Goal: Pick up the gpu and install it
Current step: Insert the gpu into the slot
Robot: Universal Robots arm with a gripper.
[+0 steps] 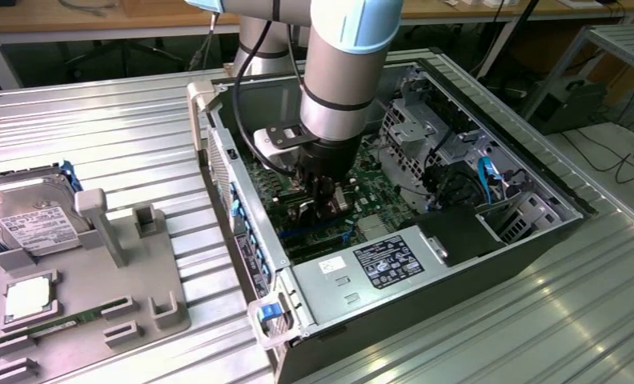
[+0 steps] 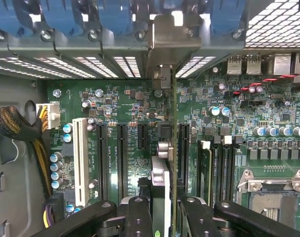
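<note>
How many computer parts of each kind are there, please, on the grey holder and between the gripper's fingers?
hard drive: 1
memory stick: 1
square silver chip: 1
gpu: 1, held edge-on in the gripper above the motherboard
Total: 4

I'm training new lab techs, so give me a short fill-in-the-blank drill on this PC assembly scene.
1. The gripper is shut on the ____.
2. It stands edge-on over the green ____ inside the computer case.
3. The hard drive lies outside the case, toward the exterior view's ____.
Missing words: gpu; motherboard; left.
</note>
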